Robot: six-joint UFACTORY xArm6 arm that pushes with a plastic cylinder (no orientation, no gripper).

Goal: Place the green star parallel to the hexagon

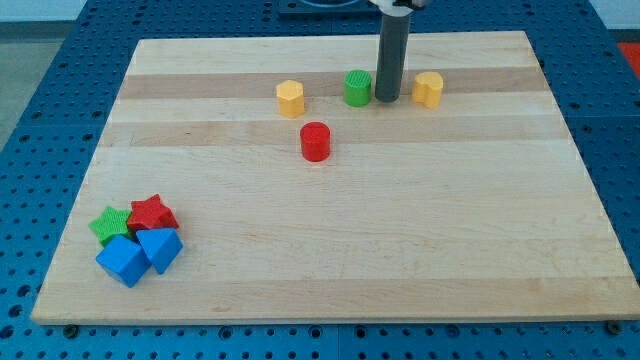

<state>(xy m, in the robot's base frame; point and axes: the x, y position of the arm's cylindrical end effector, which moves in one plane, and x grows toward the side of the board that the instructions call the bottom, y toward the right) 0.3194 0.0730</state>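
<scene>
Resting near the view's top, my tip point(387, 99) is touching down between the green cylinder point(357, 88) and the yellow block point(428, 89) on the right; being a bare rod, it is holding nothing. Far off toward the view's bottom left, the green star point(109, 224) is sitting in a tight cluster, touching the red star point(152, 213) and the two blue blocks point(138, 254). What looks like the yellow hexagon point(290, 98) is standing left of the green cylinder, with the red cylinder point(315, 141) just below. Reaching the star is going to mean a long diagonal run across the wooden board point(420, 250), I judge.
</scene>
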